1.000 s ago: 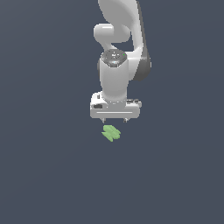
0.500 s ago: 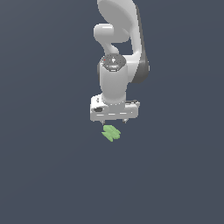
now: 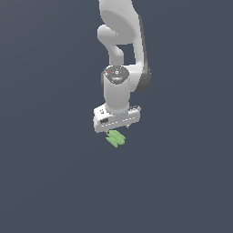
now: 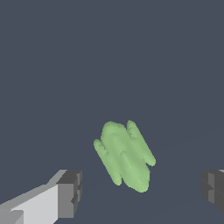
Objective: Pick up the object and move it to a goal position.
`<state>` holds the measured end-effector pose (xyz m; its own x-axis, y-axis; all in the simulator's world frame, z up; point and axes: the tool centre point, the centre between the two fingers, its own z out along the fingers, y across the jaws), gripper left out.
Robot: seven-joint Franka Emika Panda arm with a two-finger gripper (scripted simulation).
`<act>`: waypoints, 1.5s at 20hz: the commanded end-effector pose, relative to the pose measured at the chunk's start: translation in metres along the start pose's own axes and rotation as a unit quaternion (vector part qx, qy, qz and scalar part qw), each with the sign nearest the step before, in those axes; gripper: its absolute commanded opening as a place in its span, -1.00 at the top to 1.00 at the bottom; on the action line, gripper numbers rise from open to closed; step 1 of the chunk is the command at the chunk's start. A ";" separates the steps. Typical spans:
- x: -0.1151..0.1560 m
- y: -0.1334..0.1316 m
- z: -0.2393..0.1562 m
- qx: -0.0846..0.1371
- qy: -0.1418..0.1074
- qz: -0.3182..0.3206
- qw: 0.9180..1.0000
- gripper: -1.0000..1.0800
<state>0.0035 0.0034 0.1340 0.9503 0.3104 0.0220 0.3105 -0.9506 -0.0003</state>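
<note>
Tool poised wide over the green object, nothing grasped yet.

Your tool [image 3: 116, 129] hangs directly above the object [image 3: 115, 138], which lies on the plain dark desk [image 3: 50, 182] just beneath the fingertips. In the wrist view the object [image 4: 124, 155] sits between the two dark pads [image 4: 70, 194], clear of both, so the fingers are spread apart with room on each side. The lobed shape lies slantwise to the line between the pads; you will probably close across its narrow width, which suits a straight descent. No container shows in either view, and no goal marker is visible, so you cannot tell where the object must go.
</note>
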 end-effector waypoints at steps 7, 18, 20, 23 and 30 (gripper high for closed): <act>-0.010 0.002 0.030 -0.001 -0.006 -0.122 0.993 -0.92; -0.019 0.001 0.056 0.002 -0.010 -0.229 0.973 -0.92; -0.020 0.001 0.058 0.002 -0.010 -0.239 0.971 -0.92; -0.021 0.001 0.060 0.002 -0.011 -0.249 0.968 -0.92; -0.021 0.001 0.064 0.003 -0.011 -0.250 0.968 -0.92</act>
<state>-0.0148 -0.0039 0.0715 0.6818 0.7315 0.0001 0.7315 -0.6818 0.0003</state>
